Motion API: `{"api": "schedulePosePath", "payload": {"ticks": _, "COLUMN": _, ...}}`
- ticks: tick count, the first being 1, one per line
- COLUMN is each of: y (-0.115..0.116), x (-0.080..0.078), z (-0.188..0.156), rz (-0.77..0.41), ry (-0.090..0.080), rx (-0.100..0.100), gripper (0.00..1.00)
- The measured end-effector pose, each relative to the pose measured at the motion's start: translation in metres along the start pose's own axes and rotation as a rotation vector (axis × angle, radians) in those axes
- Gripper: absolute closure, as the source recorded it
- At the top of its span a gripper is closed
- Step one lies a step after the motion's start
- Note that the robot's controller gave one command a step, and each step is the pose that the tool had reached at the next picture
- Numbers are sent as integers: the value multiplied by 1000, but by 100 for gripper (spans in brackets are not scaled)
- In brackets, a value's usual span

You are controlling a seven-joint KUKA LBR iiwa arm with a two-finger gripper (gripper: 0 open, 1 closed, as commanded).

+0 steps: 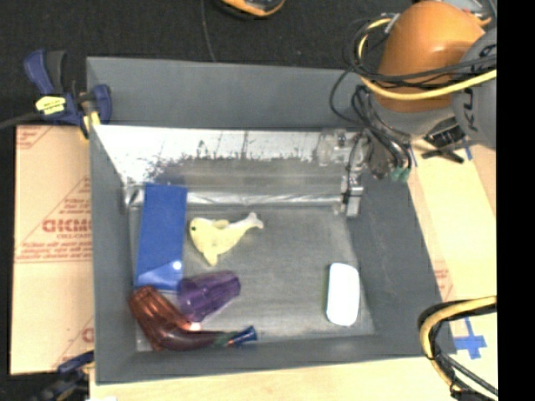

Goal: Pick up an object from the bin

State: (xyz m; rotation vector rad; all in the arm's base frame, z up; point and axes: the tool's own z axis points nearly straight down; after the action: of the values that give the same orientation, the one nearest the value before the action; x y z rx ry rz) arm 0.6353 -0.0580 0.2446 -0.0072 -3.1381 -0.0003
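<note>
A blue box (163, 232) lies lengthwise along the bin's (393, 253) left wall. Beside it, a yellow whale (219, 235) points its tail right. A white oval (343, 293) lies front-to-back at right. The hand (352, 205) hangs at the back right corner; its width cannot be told.

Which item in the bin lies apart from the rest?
The white oval piece, alone on the right side of the bin floor. The blue box, pale yellow toy, purple cup and reddish curved piece all crowd together at the left.
</note>
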Motion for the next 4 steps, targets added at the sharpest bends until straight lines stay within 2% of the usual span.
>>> {"api": "schedulePosePath", "payload": {"ticks": 1, "y": 0, "x": -1, "z": -5, "rz": -1, "ry": -8, "rx": 1, "gripper": 0}}
{"api": "schedulePosePath", "payload": {"ticks": 2, "y": 49, "x": 13, "z": 81, "rz": -92, "ry": -11, "rx": 2, "gripper": 0}}
{"api": "schedulePosePath", "payload": {"ticks": 3, "y": 137, "x": 13, "z": 84, "rz": -145, "ry": -24, "rx": 1, "gripper": 0}}
{"api": "schedulePosePath", "payload": {"ticks": 4, "y": 149, "x": 19, "z": 131, "rz": -71, "ry": -2, "rx": 3, "gripper": 0}}
